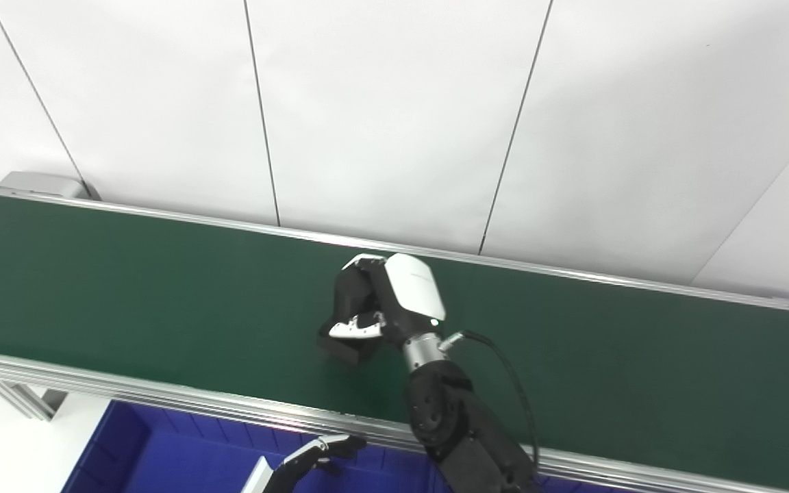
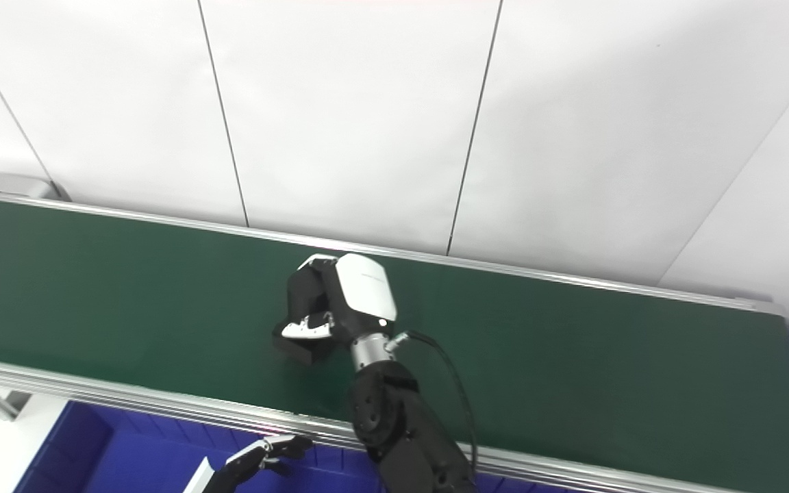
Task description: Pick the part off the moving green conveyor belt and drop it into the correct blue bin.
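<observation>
right hand [image 1: 377,308] | clenched around black part [image 1: 341,348] (on green belt [image 1: 127,294]) | left hand [image 1: 312,460]: unclear

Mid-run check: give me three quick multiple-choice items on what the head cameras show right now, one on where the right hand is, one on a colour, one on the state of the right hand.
1. Where is the right hand?
A. Over the conveyor belt
B. Inside the blue bin
C. Against the white wall

2. What colour is the part under that hand?
A. Red
B. Black
C. Yellow

3. What is the right hand doing?
A. Spread open, away from the part
B. Curled closed on the part
C. Out of view

Answers:
1. A, its arm crosses the near rail and the hand sits mid-belt.
2. B, a dark black block shows beneath the fingers.
3. B, the fingers wrap down around the block, which sits low at the belt surface; whether it is lifted cannot be told. The left hand waits low over the bin.
</observation>
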Motion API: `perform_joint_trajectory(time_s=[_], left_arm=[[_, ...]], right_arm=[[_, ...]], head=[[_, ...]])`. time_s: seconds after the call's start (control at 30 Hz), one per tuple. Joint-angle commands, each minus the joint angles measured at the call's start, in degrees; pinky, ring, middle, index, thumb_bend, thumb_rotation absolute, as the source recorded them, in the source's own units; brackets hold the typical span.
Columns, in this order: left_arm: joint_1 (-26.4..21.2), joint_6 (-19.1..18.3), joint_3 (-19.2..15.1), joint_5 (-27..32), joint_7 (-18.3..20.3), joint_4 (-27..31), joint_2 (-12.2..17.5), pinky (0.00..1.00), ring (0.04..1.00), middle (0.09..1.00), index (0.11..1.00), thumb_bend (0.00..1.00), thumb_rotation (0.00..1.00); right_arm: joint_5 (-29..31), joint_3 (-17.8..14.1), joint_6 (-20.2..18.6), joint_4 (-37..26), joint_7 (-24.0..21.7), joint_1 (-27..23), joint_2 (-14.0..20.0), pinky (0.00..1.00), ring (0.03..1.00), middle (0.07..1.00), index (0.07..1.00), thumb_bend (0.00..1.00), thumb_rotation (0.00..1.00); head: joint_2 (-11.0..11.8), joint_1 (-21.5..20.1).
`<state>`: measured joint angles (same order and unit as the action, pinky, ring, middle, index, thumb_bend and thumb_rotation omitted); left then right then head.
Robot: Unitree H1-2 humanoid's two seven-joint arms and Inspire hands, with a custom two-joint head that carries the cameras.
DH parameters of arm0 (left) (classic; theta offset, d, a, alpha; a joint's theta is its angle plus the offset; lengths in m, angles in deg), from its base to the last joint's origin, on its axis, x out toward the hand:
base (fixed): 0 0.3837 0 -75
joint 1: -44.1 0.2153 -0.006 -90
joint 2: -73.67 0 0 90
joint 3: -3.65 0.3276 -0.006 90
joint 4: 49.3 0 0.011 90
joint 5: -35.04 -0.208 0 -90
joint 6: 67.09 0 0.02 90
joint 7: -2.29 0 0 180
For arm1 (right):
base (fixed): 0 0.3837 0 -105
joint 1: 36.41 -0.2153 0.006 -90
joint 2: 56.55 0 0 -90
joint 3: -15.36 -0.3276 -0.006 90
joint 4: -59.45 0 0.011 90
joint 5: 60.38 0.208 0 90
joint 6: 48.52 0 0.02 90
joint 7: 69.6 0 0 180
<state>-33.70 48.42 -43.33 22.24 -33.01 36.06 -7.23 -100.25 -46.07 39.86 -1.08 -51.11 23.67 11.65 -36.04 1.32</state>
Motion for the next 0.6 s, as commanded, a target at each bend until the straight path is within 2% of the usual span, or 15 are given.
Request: perform_joint_trajectory(time_s=[0.0, 0.03, 0.13, 0.2, 0.37, 0.57], left_arm=[[-0.2, 1.4, -1.0, 0.2, 0.4, 2.1, 1.1, 0.62, 0.729, 0.78, 0.755, 1.0, 0.41], [-0.1, 1.4, -1.3, 0.3, 0.8, 2.4, 1.1, 0.63, 0.735, 0.781, 0.757, 1.0, 0.41], [0.0, 1.4, -2.1, 1.8, 2.8, 3.3, 1.2, 0.66, 0.752, 0.786, 0.759, 1.0, 0.41], [0.3, 1.4, -2.8, 2.9, 4.6, 3.9, 1.3, 0.68, 0.766, 0.801, 0.769, 1.0, 0.41], [0.9, 1.4, -5.0, 4.6, 9.8, 5.2, 1.2, 0.71, 0.786, 0.819, 0.787, 0.98, 0.41], [1.6, 1.4, -8.3, 4.9, 14.4, 7.0, 0.6, 0.75, 0.806, 0.827, 0.796, 0.96, 0.42]], right_arm=[[-0.7, -0.8, 1.3, -6.6, 1.1, 0.4, 0.4, 0.31, 0.376, 0.489, 0.548, 0.51, 0.0], [-0.7, -1.1, 1.0, -8.8, 0.7, 1.3, 0.8, 0.3, 0.392, 0.513, 0.514, 0.51, 0.0], [0.1, -2.4, -1.2, -16.6, -2.7, 4.5, 2.1, 0.29, 0.403, 0.526, 0.493, 0.51, 0.0], [0.8, -3.4, -2.0, -21.7, -4.9, 6.9, 3.0, 0.33, 0.376, 0.485, 0.555, 0.5, 0.0], [0.7, -5.5, -3.8, -31.8, -8.9, 12.8, 5.4, 0.32, 0.373, 0.476, 0.561, 0.5, 0.0], [-0.9, -7.1, -6.6, -41.5, -13.6, 18.8, 7.8, 0.35, 0.381, 0.486, 0.56, 0.51, 0.0]], head=[[-0.7, -0.6], [-0.7, -0.6], [-2.0, -1.6], [-2.6, -2.2], [-4.0, -3.5], [-7.2, -5.3]])
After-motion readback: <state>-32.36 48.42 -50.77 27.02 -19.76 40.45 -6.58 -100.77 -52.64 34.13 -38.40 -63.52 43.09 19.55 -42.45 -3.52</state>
